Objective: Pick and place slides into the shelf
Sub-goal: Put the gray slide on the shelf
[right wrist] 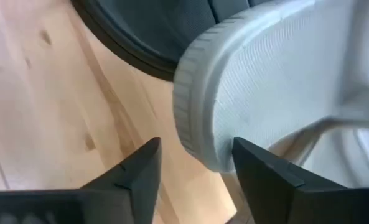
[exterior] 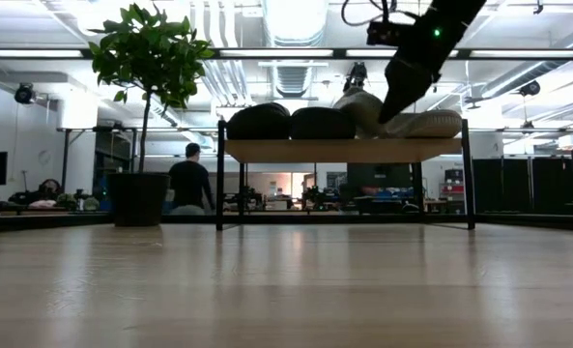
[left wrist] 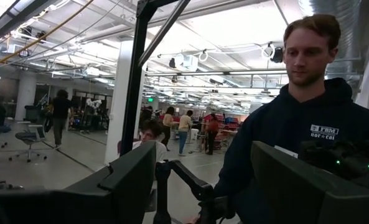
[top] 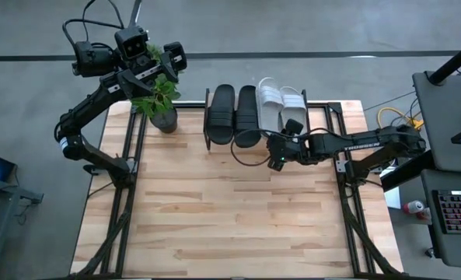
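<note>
Right tool (right wrist: 193,165) open; four slides (top: 253,113) on shelf (top: 323,117).

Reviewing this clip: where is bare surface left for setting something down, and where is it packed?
The shelf is crowded: two black slides and two pale slides lie side by side along its top, with the right gripper open at its front edge. The table is bare in front of the shelf, and between the potted plant and the shelf.
</note>
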Available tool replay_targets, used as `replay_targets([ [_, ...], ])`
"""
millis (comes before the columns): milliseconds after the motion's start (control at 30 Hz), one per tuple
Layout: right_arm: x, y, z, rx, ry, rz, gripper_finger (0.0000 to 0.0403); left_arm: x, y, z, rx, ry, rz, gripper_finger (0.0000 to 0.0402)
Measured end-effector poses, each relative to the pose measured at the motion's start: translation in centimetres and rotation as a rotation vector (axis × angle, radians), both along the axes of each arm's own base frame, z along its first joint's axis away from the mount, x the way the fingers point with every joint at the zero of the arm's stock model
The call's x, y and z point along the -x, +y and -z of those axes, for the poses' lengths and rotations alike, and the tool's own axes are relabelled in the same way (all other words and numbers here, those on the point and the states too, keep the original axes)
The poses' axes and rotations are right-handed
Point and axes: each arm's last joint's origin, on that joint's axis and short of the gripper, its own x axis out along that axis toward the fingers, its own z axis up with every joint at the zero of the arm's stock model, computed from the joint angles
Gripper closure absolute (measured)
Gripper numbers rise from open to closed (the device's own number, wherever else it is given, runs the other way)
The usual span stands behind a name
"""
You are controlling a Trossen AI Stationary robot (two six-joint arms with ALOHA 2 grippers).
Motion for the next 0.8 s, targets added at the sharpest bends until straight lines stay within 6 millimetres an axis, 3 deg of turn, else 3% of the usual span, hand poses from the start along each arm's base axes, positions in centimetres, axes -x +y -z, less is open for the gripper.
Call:
replay_targets([
  [400, 0.1, 0.1, -0.6, -0.062, -0.051, 0.001, 0.0139, 0.1, -0.1, -0.1, 0.0, 0.0, 0.002, 0.0154],
  [800, 0.8, 0.3, -4.7, -0.122, -0.208, -0.035, 0.0115, 0.0, -0.3, -0.1, -0.004, -0.004, 0.01, 0.0154],
])
